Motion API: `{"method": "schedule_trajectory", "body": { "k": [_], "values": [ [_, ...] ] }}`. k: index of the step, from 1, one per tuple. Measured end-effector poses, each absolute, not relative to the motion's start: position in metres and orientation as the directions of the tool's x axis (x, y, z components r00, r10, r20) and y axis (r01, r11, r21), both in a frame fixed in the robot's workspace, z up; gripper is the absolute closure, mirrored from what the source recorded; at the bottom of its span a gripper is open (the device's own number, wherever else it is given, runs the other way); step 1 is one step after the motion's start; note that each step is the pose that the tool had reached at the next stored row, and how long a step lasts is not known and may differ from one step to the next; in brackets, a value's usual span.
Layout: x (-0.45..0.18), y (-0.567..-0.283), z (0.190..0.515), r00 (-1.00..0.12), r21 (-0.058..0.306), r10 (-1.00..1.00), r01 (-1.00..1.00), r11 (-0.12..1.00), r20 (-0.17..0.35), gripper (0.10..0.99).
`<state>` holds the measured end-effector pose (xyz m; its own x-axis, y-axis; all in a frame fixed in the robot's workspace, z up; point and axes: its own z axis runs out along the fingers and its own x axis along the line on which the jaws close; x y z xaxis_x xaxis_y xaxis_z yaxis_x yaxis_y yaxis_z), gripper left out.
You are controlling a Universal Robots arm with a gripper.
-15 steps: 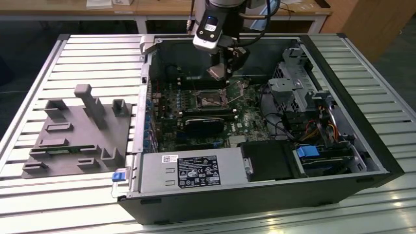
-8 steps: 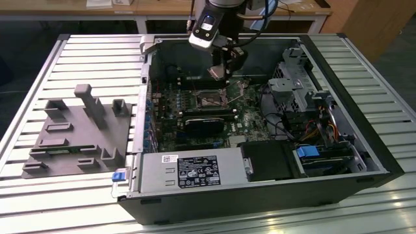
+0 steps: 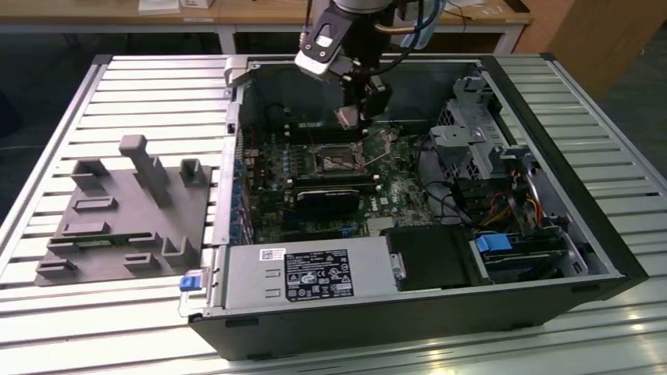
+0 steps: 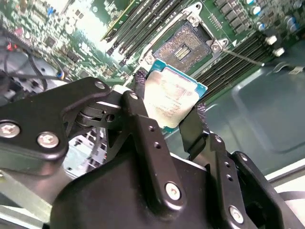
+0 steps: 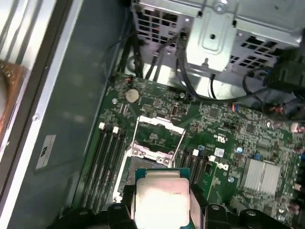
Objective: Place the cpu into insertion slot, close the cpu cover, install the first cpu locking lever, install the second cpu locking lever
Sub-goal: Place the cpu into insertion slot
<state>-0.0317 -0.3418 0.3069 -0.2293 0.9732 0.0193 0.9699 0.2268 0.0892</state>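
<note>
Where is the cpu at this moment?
In the second wrist view the cpu is clamped in the gripper, held in the air above the open insertion slot of the green motherboard.

On the surface (image 3: pixel 156 86): computer case (image 3: pixel 417 324) toward the exterior view's right, fixture block (image 3: pixel 115 226) just beside it on the exterior view's left. Inside the case, flat on its floor: motherboard (image 3: pixel 273 205), with the insertion slot (image 3: pixel 336 159) near its middle. On both sides of the slot in the first wrist view: memory slots (image 5: pixel 105 162). Tilted up from one edge of the slot: cpu cover (image 5: pixel 161 122). Above the slot, apart from it: cpu (image 3: pixel 346 117), pinched in the hand (image 3: pixel 352 119). Along the case wall nearest the exterior camera: power supply (image 3: pixel 312 273); at the exterior view's right: drive cage (image 3: pixel 474 141).
</note>
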Motion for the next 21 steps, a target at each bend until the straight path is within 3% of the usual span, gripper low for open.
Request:
{"method": "schedule_trajectory", "body": {
  "k": [12, 21],
  "values": [
    [-0.032, -0.342, 0.297, -0.022, 0.089, 1.0, 0.996, 0.021, 0.019, 0.549],
    [-0.033, -0.341, 0.283, 0.01, 0.089, 1.0, 0.996, -0.011, 0.019, 0.549]
  ]
}}
